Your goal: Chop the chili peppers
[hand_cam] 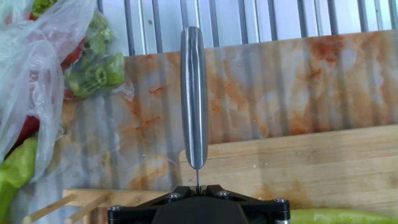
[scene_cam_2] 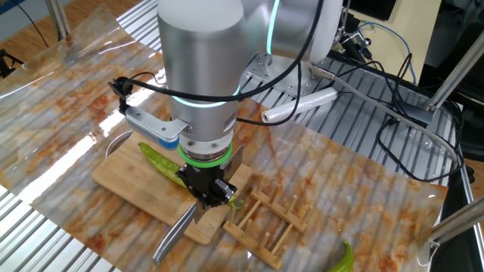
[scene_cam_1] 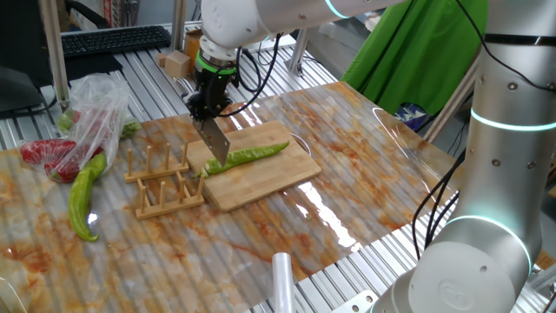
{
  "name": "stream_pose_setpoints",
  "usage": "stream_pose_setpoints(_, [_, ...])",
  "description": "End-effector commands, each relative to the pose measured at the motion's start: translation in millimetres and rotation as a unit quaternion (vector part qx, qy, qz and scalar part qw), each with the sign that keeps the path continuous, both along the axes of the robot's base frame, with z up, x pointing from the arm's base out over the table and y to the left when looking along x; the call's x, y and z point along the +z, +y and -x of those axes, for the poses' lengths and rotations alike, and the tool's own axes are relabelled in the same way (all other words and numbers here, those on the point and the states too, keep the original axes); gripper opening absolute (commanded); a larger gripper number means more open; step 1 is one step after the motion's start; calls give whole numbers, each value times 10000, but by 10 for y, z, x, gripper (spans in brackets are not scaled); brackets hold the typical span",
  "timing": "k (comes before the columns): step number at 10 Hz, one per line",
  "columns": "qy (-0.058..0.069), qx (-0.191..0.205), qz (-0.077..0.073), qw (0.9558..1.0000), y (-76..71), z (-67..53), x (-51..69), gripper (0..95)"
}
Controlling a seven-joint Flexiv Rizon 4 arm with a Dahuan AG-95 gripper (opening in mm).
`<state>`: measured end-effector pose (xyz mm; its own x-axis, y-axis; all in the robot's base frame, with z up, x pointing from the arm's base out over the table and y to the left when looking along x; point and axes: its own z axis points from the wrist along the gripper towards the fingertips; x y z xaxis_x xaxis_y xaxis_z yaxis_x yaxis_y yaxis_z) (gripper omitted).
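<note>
chili pepper (scene_cam_1: 248, 156): one slim green chili is seen lying on the cutting board, centre of one fixed view; the stem end is at the board's left edge, the tip is pointed toward the upper right. In the other fixed view (scene_cam_2: 160, 160) it lies across the board and is partly hidden under the wrist. In the hand view (hand_cam: 339, 216) only a strip is visible at the bottom right.
cutting board (scene_cam_1: 269, 178): a light wooden board, laid flat on the marbled table cover (scene_cam_1: 347, 148).
knife (scene_cam_1: 216, 142): held blade down, the edge set on or just at the chili near its stem end; contact cannot be confirmed. In the hand view the handle (hand_cam: 194, 93) is seen running up the middle of the frame.
gripper (scene_cam_1: 208, 111): pointed down, fingers clamped tight on the knife blade, next to the handle; in the other fixed view (scene_cam_2: 212, 190) the black jaws are closed on the blade, the handle slanting to the lower left.
wooden rack (scene_cam_1: 163, 183): a pegged rack, just left of the board, touching or nearly so.
pale pepper (scene_cam_1: 84, 196): thicker, yellow-green, curved, left of the rack, well apart from the board.
plastic bag (scene_cam_1: 91, 113): clear, upper left of one fixed view, red peppers (scene_cam_1: 48, 156) held inside.
keyboard (scene_cam_1: 113, 39): far back, top left.
</note>
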<state>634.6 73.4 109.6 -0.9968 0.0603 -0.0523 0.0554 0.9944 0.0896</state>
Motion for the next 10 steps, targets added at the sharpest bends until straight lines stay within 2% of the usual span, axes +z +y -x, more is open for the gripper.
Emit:
stream_pose_setpoints(1, [6,10,-5,10000,15,-8,14,0])
stream_pose_setpoints(10, [12,-19,14,10000,22,2,21,0])
